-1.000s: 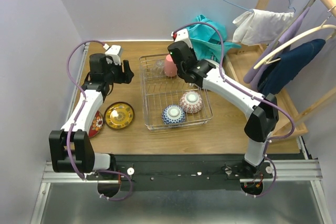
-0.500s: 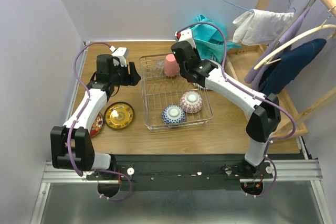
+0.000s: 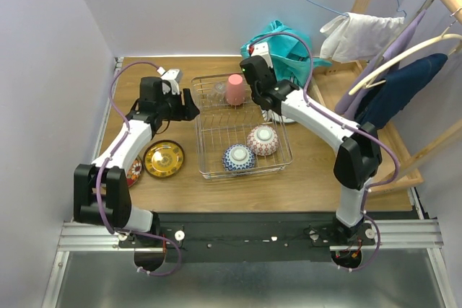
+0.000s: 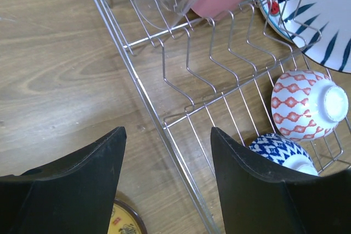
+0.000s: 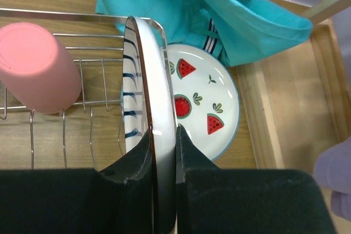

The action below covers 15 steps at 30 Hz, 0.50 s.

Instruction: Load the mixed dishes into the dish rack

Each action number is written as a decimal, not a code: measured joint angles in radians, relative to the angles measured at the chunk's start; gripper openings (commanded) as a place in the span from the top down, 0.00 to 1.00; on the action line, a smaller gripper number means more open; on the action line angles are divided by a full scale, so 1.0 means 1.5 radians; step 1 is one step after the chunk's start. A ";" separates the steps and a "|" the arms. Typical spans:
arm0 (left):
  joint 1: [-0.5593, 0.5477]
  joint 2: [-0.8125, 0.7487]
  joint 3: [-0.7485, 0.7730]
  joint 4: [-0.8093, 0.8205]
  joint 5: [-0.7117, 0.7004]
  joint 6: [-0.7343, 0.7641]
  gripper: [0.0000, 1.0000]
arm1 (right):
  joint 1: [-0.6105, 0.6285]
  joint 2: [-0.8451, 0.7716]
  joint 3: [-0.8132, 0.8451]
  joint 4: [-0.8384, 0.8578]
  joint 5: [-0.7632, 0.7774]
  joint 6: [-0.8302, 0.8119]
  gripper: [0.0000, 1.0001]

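- Two saucers, the gold saucer (image 3: 164,158) and the red saucer (image 3: 133,171), lie on the table nearest my bases, left of the dish rack (image 3: 245,172). My left arm partly hides the red one, so a careless sweep could knock it.
- Both patterned bowls, the blue bowl (image 3: 238,156) and the red-and-white bowl (image 3: 263,139), sit upside down in the rack's near end. Anything lowered there would land on them.
- My left gripper (image 4: 167,141) hangs empty, jaws apart, above the rack's left rim. If I drop straight down, a finger could catch the wire and shove the whole rack.
- Farther in, the pink cup (image 3: 234,89) and the clear glass (image 3: 216,90) sit side by side at the rack's far end. A bump could roll or chip the glass.
- My right gripper (image 5: 163,141) is clamped on the rim of the blue-striped plate (image 5: 148,80), held on edge at the rack's far right corner. I cannot tell whether its lower edge touches the wires. With so narrow a hold it may pivot, slip or tip onto the cup.
- Beyond, the watermelon plate (image 5: 203,108) lies flat outside the rack, beside the teal cloth (image 5: 219,9). The held plate could strike it.
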State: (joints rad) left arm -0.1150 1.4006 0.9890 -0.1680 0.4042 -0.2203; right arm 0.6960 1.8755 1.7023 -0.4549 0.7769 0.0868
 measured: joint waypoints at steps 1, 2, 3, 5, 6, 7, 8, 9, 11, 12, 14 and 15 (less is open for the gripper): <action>-0.004 0.008 0.000 0.001 0.001 -0.004 0.29 | -0.001 0.004 0.000 0.000 -0.003 0.001 0.99; -0.006 0.015 0.000 0.001 0.003 -0.006 0.29 | -0.003 0.012 0.000 0.000 -0.009 0.004 1.00; -0.009 0.025 0.001 0.000 0.004 -0.009 0.29 | -0.003 0.018 0.000 -0.001 -0.013 0.007 1.00; -0.012 0.039 0.002 0.000 0.005 -0.012 0.30 | -0.005 0.032 0.000 -0.006 -0.022 0.010 0.99; -0.013 0.047 0.003 0.000 0.005 -0.014 0.30 | -0.006 0.038 0.002 -0.006 -0.027 0.014 0.96; -0.015 0.052 0.004 0.000 0.005 -0.017 0.30 | -0.007 0.041 0.004 -0.006 -0.034 0.014 0.89; -0.015 0.058 0.005 -0.001 0.006 -0.019 0.30 | -0.007 0.043 0.006 -0.007 -0.038 0.014 0.73; -0.016 0.061 0.007 -0.002 0.006 -0.021 0.30 | -0.009 0.044 0.006 -0.012 -0.046 0.015 0.64; -0.017 0.065 0.010 -0.003 0.006 -0.023 0.32 | -0.012 0.044 0.006 -0.013 -0.057 0.017 0.49; -0.017 0.067 0.012 -0.003 0.006 -0.024 0.32 | -0.013 0.044 0.008 -0.017 -0.058 0.015 0.45; -0.021 0.074 0.021 -0.008 0.006 -0.026 0.35 | -0.016 0.041 0.008 -0.020 -0.060 0.014 0.41; -0.022 0.077 0.025 -0.009 0.006 -0.026 0.36 | -0.018 0.038 0.008 -0.027 -0.062 0.011 0.39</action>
State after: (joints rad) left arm -0.1482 1.5158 1.0264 -0.1810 0.4137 -0.2592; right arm 0.6685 1.9324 1.7142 -0.4957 0.6846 0.1032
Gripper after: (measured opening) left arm 0.681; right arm 0.546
